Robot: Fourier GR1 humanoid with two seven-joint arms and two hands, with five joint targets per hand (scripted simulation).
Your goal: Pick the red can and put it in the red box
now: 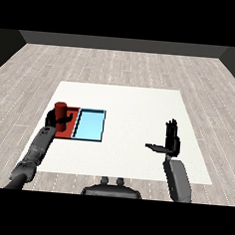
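The left hand [54,118] is curled round the red can [60,110], with dark fingers showing at both sides of the can's lower half. The can stands upright in that grasp, over the near left part of the red tray [72,122]; whether its base touches the tray floor or hangs just above it cannot be told from this view. The grey left forearm runs down from the hand to the lower left corner. Just to the right of the red tray lies the light blue tray [90,126], the two touching along their long sides, both on the left part of the white tabletop [135,106]. Well apart, over the right side of the tabletop, the right hand [172,138] is held up with fingers straight and the thumb stretched out to the left, holding nothing
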